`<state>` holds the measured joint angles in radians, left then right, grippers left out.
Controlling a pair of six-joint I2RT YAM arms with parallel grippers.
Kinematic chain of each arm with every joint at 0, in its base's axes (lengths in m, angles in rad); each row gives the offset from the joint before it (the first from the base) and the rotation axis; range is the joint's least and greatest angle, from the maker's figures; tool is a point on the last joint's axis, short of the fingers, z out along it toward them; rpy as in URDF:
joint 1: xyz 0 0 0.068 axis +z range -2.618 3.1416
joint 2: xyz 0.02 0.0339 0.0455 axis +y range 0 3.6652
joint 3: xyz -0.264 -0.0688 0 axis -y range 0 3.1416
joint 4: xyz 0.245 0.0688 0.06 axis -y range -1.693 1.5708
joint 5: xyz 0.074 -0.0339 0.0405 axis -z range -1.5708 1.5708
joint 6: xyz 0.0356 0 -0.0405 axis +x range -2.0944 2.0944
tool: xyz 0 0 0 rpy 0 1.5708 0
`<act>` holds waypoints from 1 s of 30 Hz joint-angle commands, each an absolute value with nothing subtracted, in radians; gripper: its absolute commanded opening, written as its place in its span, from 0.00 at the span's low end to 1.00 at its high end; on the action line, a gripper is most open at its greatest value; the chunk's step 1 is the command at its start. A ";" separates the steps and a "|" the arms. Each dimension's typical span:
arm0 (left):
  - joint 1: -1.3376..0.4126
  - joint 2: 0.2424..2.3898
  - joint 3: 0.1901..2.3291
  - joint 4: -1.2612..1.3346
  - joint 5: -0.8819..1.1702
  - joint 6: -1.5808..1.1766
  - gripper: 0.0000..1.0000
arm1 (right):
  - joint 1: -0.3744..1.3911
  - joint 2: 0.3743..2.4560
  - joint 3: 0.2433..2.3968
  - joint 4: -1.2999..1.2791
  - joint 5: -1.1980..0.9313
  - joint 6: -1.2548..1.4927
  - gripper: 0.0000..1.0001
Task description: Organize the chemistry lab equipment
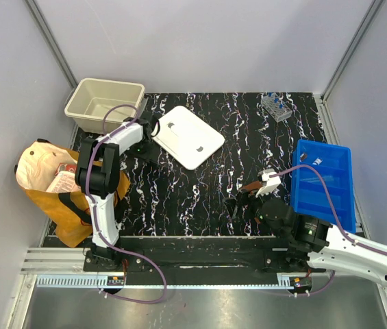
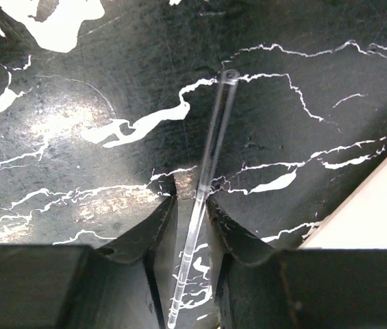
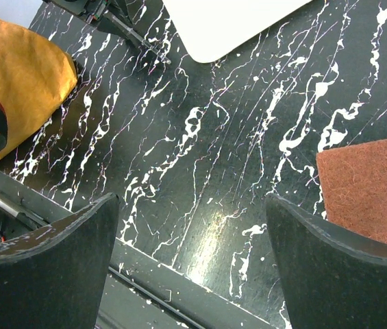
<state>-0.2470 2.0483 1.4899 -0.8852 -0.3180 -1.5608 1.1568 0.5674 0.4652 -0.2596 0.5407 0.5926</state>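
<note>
Left claw (image 2: 190, 202): nearly closed astride clear glass rod (image 2: 218, 127) at frame centre, contact unconfirmed | we judge it light, slick, brittle | grip mid-length, gently.

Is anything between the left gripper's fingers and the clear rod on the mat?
Nothing visible. The clear rod lies on the black marbled mat, running between the fingers of the left gripper, with only bare mat in the gaps. The white board sits off to one side, apart from the rod.

Clear glossy rod (image 2: 206, 178); rough brown pad (image 3: 371, 185)
</note>
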 commanded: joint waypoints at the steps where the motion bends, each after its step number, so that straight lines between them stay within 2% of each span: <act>1: -0.242 2.039 1.453 -0.881 -0.258 -1.603 0.25 | 1.160 0.555 0.465 -0.244 0.577 0.598 0.91; 8: -0.244 2.025 1.440 -0.881 -0.253 -1.611 0.16 | 1.160 0.534 0.459 -0.247 0.578 0.598 0.91; 13: -0.244 2.019 1.437 -0.881 -0.244 -1.605 0.00 | 1.160 0.526 0.460 -0.255 0.578 0.597 0.91; 30: -0.242 1.941 1.477 -0.942 -0.325 -1.551 0.00 | 1.160 0.531 0.456 -0.242 0.581 0.591 0.92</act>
